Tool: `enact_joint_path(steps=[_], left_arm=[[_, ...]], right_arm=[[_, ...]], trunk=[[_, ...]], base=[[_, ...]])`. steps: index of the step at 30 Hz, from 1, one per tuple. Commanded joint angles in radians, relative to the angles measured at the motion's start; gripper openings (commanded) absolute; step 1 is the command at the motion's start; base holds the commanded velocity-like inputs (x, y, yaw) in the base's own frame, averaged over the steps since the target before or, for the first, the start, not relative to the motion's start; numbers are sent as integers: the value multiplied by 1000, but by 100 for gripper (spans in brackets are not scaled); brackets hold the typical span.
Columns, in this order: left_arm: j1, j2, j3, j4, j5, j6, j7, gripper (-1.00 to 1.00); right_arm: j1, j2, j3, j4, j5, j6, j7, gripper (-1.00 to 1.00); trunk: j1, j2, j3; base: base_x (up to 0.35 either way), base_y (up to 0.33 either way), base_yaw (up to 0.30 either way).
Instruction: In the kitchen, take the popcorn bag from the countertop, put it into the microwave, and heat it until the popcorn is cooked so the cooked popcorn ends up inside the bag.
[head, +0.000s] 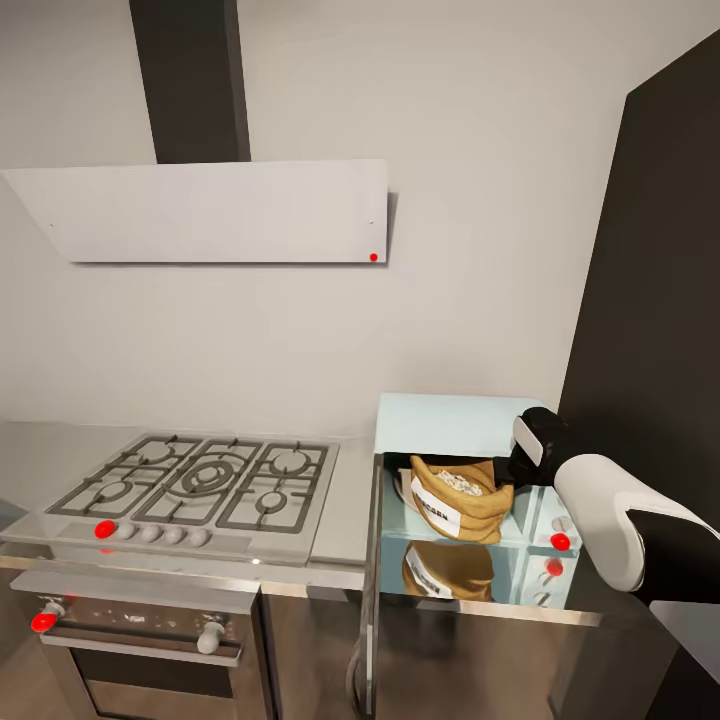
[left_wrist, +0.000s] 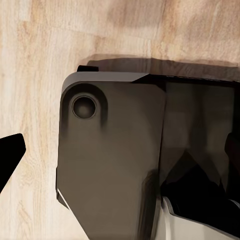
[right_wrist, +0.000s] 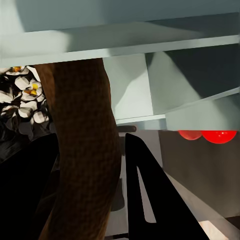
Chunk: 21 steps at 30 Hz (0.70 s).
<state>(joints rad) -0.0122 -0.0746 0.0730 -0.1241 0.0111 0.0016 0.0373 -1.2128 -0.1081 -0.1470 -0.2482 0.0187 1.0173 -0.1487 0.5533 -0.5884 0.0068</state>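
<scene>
The popcorn bag (head: 462, 500) sits inside the microwave (head: 450, 480), whose door stands swung open toward the hob, and the biggest risk I see comes from that large open box: the right arm reaches into the cavity, so lifting or swinging carelessly could knock the arm against the top wall or the doorway edge. Next in scale is the bag itself, leaning a little on the cavity floor with its mouth open; a pull on its rim would likely tip it over. In the right wrist view the right gripper (right_wrist: 107, 165) straddles the rolled rim, one dark finger (right_wrist: 150, 200) just beside the burlap, but whether it grips or has let go I cannot tell. Smallest, the popcorn (right_wrist: 22, 97) heaped at the mouth could spill if the bag tips. The left gripper's closure is unclear; one dark finger tip (left_wrist: 9, 152) shows over the wood floor (left_wrist: 35, 60).
</scene>
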Motion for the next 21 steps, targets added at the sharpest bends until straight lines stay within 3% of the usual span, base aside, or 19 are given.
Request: enact_joint_path(steps=[1,21], left_arm=[[0,-1,7,0,1,0,1,100],[0,-1,7,0,1,1,1,100]], right_arm=[[-1,1,-13,-2,-14,1,-5,-100],[-1,1,-13,-1,-14,1,-5,-100]], trunk=[[0,-1,0],[0,-1,0]], base=[[0,0,0],[0,0,0]])
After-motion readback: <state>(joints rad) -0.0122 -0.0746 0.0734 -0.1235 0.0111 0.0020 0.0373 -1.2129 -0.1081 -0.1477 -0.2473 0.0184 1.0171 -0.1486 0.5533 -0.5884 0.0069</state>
